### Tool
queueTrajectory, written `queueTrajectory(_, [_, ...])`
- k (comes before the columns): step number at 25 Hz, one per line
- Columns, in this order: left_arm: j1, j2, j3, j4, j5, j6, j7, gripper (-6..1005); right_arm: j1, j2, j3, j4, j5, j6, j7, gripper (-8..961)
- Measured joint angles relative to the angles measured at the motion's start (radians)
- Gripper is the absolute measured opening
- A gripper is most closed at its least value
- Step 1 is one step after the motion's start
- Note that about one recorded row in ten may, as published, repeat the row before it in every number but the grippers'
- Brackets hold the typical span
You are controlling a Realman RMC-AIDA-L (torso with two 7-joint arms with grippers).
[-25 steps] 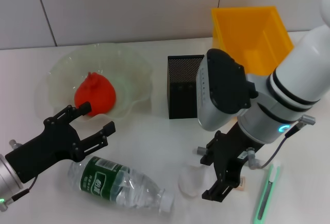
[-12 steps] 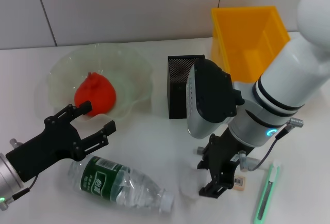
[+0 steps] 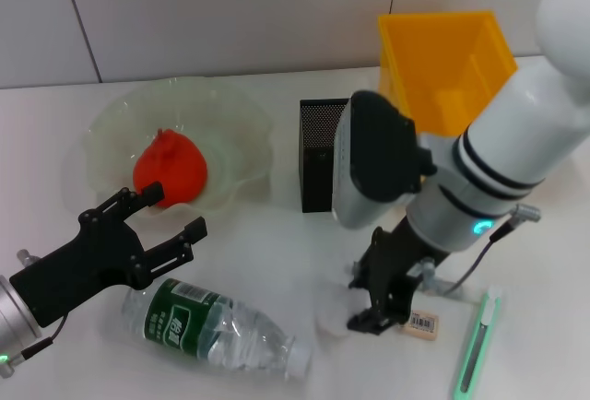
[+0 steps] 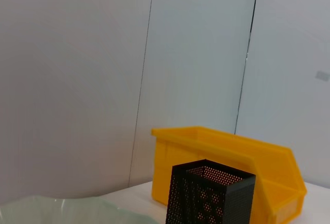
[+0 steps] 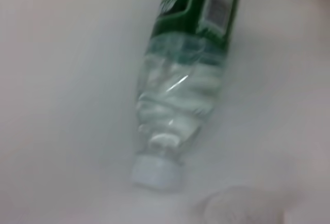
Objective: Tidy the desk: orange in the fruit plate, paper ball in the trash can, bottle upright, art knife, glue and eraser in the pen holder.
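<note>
Head view: right gripper (image 3: 369, 305) has shifted from the eraser (image 3: 420, 323) toward the paper ball (image 3: 334, 306).
Fingers: grip cannot be told.
Meaning: paper ball probably next.

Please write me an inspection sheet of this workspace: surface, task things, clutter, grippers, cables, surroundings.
Surface: white desk.
Task things: orange in the fruit plate; bottle lying on its side; paper ball on the desk by the bottle's cap; eraser and art knife on the desk; pen holder upright, trash can behind it; glue not seen.
Clutter: nothing seen.
Grippers: left gripper open, between plate and bottle, holding nothing; right gripper low at the paper ball, fingers unclear.
Cables: one grey cable on the right wrist.
Surroundings: pale panelled wall.
</note>
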Motion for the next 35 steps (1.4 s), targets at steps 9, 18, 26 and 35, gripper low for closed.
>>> queueTrajectory(9, [-0.002,-0.001,0.006,0.0,0.0,0.006,0.0,782,-0.002,-0.006,0.29,0.184,-0.006,-0.126,0.037,439])
queueTrajectory(18, [-0.001,-0.002,0.007,0.0,0.0,0.011,-0.021,776,-0.004,-0.013,0.547,0.305,-0.133,-0.035,0.031,437])
queueTrajectory(26, [0.0,0.0,0.009,0.002,0.0,0.011,-0.021,771,-0.063,-0.012,0.591,0.277,-0.188,0.181,0.029,436])
queueTrajectory(35, [0.0,0.0,0.021,0.002,0.001,0.014,-0.022,766,-0.083,-0.008,0.619,0.084,-0.172,0.426,0.128,511])
